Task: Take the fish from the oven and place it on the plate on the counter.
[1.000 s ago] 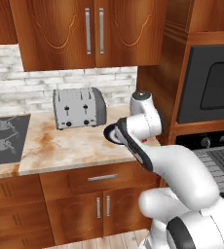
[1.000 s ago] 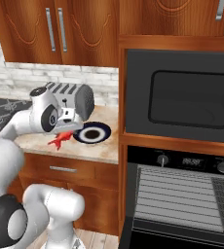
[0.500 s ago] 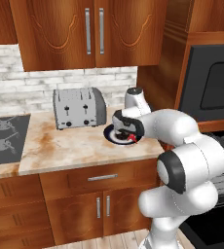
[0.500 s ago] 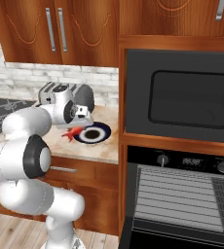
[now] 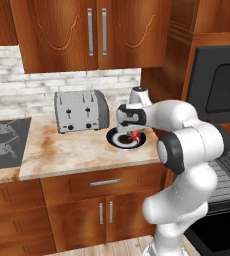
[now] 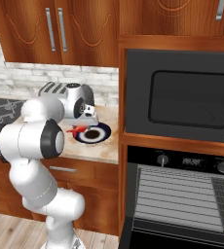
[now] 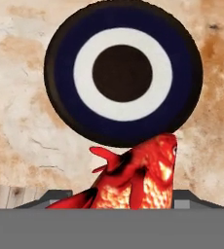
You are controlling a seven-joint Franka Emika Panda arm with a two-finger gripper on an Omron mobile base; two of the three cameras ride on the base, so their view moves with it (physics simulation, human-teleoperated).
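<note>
One bumpy red fish [image 7: 136, 177] is held, it seems, by the gripper [image 5: 133, 134] above one round, smooth plate [image 7: 60, 58].

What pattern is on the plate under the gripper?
The plate is dark navy with a white ring and a dark centre, clearest in the hand view.

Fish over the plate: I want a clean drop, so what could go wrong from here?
The fish hangs in the hand by the plate's near rim, not its centre; released now, it might land half on the counter. The toaster stands close beside, so a wide swing could clip it.
</note>
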